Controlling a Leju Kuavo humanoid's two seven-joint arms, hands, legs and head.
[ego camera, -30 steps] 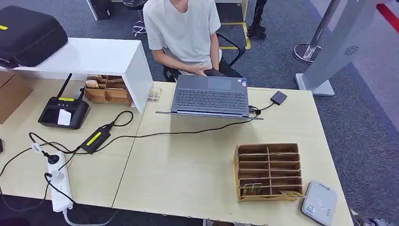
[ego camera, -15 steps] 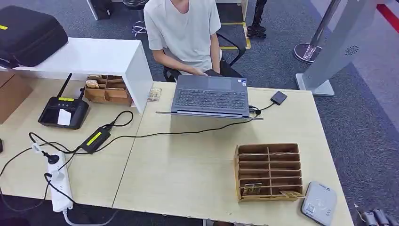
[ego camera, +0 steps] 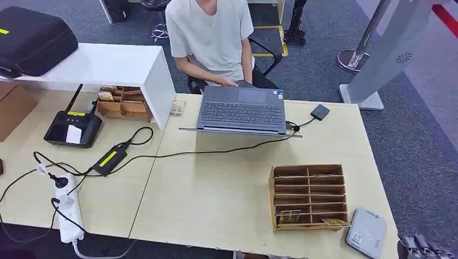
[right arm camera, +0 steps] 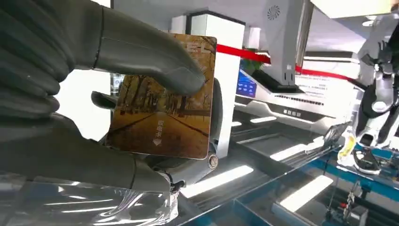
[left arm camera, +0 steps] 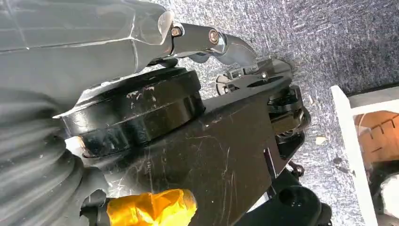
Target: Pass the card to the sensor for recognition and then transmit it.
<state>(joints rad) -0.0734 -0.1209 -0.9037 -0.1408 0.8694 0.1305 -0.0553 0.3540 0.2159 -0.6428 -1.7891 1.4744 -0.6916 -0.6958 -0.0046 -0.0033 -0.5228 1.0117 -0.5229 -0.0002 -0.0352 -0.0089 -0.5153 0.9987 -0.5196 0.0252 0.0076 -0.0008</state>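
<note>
In the right wrist view my right hand (right arm camera: 117, 56) pinches a golden-brown card (right arm camera: 164, 110) with a tree-lined road printed on it, thumb on its face and fingers behind. The head view catches that hand's fingertips (ego camera: 422, 246) at the bottom right corner, just right of the grey-white card sensor (ego camera: 366, 232) lying near the table's front right corner. Left of the sensor stands a cardboard slotted card box (ego camera: 308, 195) with two cards (ego camera: 289, 216) in its front row. My left hand (left arm camera: 141, 33) hangs beside my body over the carpet; how its fingers lie is unclear.
A person in a white shirt (ego camera: 210, 32) sits behind an open laptop (ego camera: 241, 110) at the table's far side. Cables, a power brick (ego camera: 109, 159) and a power strip (ego camera: 67, 208) lie on the left. A white shelf (ego camera: 108, 67) and a black terminal (ego camera: 73, 129) stand at far left.
My right hand's fingertips have come down into the bottom right corner of the head view, closer to the sensor. The table and the person have not changed.
</note>
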